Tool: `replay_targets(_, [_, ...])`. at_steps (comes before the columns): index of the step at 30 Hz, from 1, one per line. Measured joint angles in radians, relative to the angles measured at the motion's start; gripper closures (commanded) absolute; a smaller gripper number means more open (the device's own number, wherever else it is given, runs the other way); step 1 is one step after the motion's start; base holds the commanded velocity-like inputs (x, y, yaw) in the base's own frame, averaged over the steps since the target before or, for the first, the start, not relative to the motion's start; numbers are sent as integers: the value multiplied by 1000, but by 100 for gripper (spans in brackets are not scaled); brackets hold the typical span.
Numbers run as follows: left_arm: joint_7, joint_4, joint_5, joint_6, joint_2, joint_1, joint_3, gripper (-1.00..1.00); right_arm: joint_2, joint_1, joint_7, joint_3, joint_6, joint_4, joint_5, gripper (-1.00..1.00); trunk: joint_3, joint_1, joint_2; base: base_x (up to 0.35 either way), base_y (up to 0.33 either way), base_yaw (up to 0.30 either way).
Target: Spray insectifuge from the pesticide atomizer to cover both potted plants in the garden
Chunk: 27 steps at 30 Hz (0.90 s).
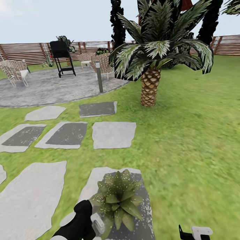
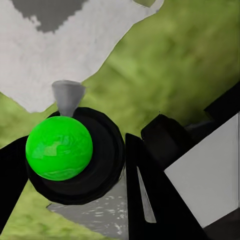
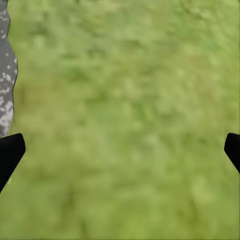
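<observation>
A potted plant (image 1: 118, 200), a low rosette of pointed green leaves, stands on a grey stepping stone (image 1: 96, 180) at the bottom centre of the head view. Fine white specks dot its leaves and the stone around it. My left gripper (image 1: 90, 220) is just left of the plant, shut on the pesticide atomizer (image 2: 60, 148). In the left wrist view the atomizer shows a green ball in a dark body with a grey nozzle pointing away. My right gripper (image 1: 195, 233) hangs open over bare lawn to the plant's right, its fingertips (image 3: 10, 152) wide apart.
Several flat stepping stones (image 1: 113, 134) lie ahead on the lawn. A striped-leaf palm (image 1: 151, 83) stands ahead to the right. Beyond is a round paved patio (image 1: 45, 88) with chairs, a black grill (image 1: 61, 58) and a short lamp post (image 1: 99, 77), backed by a slatted fence (image 1: 26, 52).
</observation>
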<state>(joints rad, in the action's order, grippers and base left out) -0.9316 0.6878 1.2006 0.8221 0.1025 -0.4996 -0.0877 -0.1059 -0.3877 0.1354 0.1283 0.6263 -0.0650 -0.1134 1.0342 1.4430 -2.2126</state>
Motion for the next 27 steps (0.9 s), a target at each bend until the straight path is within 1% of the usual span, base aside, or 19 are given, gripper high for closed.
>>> replay_targets(3, [6, 0, -37, 0, 1, 0, -2, 100, 0, 0, 0, 0, 0, 0, 0, -100, 0, 0, 0, 0, 0, 252])
replay_targets(7, [82, 0, -63, 1, 6, 0, 1, 100, 0, 0, 0, 0, -1, 0, 0, -100, 0, 0, 0, 0, 0, 67])
replay_targets(8, [97, 0, -85, 1, 7, -1, -1, 100, 0, 0, 0, 0, 0, 0, 0, -100, 0, 0, 0, 0, 0, 9])
replay_targets(10, [107, 20, -115, 0, 7, -1, -2, 100, -1, 0, 0, 1, 0, 0, 0, -100, 0, 0, 0, 0, 0, 3])
replay_targets(14, [110, 40, -131, 0, 3, 0, 0, 100, -2, 0, 0, 0, 0, 0, 0, -100, 0, 0, 0, 0, -14, 0])
replay_targets(17, [110, 41, -134, -1, 3, 0, 0, 100, -1, 0, 0, 0, 0, 0, 0, -100, 0, 0, 0, 0, -185, 40])
replay_targets(20, [110, 41, -134, -1, 2, 0, 0, 100, 0, 0, 0, 0, 0, 0, 0, -100, 0, 0, 0, 0, -141, 211])
replay_targets(27, [111, 43, -134, 0, 2, 0, -2, 100, 0, 0, 0, 0, -1, 0, 0, -100, 0, 0, 0, 0, -12, 271])
